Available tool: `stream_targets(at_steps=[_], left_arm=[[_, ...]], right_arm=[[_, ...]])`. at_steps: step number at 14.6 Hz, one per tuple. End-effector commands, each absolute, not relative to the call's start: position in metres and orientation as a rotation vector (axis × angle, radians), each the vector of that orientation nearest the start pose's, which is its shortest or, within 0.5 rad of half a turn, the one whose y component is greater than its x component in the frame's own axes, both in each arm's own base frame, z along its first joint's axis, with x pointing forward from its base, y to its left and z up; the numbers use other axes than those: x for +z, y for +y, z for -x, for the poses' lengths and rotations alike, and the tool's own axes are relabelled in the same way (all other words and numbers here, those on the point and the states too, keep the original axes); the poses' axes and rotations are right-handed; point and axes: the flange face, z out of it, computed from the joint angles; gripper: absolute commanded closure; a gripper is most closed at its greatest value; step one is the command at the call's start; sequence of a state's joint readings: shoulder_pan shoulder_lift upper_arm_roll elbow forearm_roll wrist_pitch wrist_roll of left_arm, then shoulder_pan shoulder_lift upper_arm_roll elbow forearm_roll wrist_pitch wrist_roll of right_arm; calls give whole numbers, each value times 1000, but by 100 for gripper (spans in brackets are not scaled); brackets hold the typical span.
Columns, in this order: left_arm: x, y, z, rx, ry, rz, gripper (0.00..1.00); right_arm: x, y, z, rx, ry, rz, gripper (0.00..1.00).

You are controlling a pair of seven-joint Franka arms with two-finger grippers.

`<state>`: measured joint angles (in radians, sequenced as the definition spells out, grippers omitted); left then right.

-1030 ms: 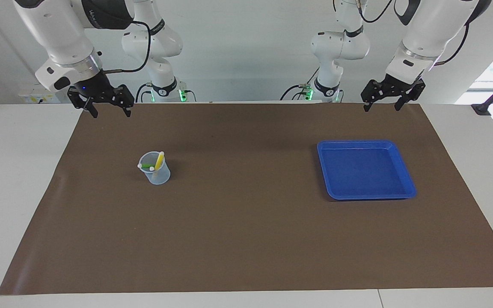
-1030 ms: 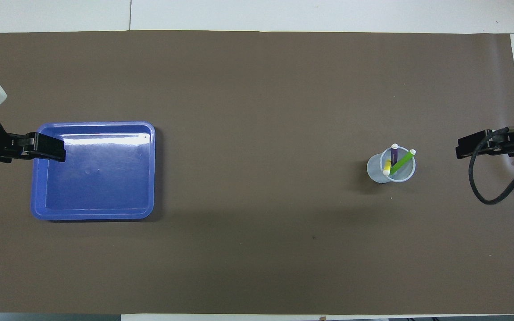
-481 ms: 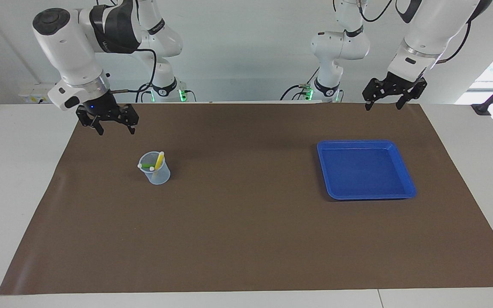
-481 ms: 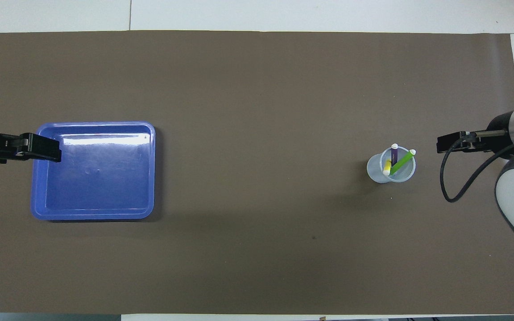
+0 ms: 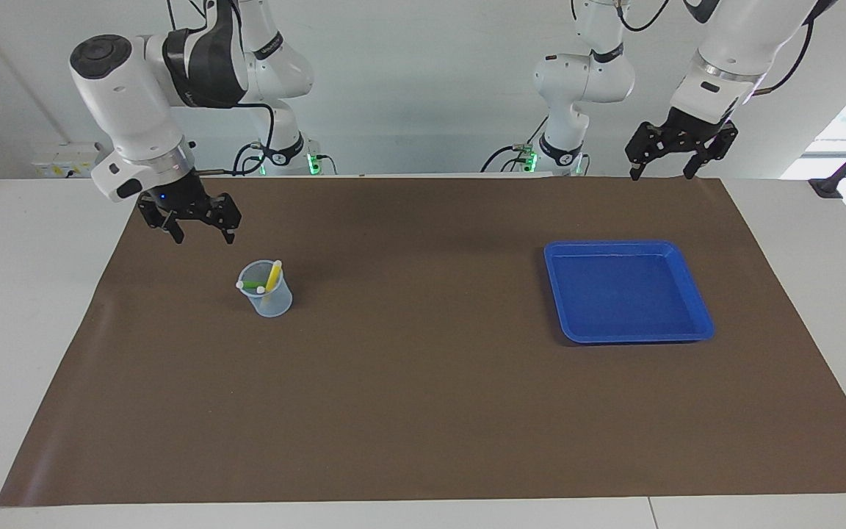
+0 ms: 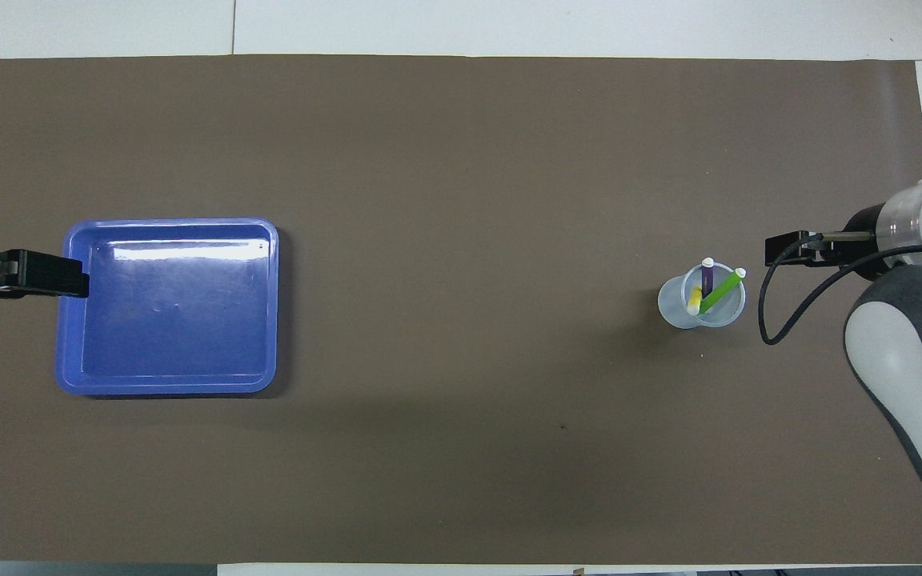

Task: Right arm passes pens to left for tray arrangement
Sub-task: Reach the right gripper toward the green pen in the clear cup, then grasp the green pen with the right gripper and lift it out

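Jaws of both black two-finger grippers spread, nothing held. Right gripper point(image 5: 198, 234) up over mat near small clear plastic cup point(image 5: 271, 297); left gripper point(image 5: 665, 170) raised over mat near tray, toward left arm's end.

Surface: white table point(image 5: 19, 294) under smooth matte brown mat point(image 5: 423, 411). Pale plain wall point(image 5: 423, 88) at robots' end of table.

Three thin pale-tipped marker pens point(image 6: 709, 290) (green, purple, yellow) stand leaning in cup. Shallow glossy bright blue square plastic tray point(image 5: 700, 314), rounded corners, raised rim, well apart from cup.
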<state>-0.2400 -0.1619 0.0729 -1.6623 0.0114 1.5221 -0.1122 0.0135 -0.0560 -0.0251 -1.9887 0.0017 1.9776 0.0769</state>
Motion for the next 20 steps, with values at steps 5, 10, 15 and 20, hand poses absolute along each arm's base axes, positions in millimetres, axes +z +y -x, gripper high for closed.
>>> stream_targets(at_steps=[5,10,15,20], left_arm=[[668,-69,-468,21,32,3156,0],[646,-65,-448,63,51,3156,0],[640,-65,-444,68,40,3157,0],[638,-64,-443,71,30,3157,0]], right_arm=[[420,-8,-539,-81,284,3104,18],[394,-3,-542,-109,367,3092,25],[387,8,-539,-117,415,3083,29],[384,9,-538,-168,429,3074,46]])
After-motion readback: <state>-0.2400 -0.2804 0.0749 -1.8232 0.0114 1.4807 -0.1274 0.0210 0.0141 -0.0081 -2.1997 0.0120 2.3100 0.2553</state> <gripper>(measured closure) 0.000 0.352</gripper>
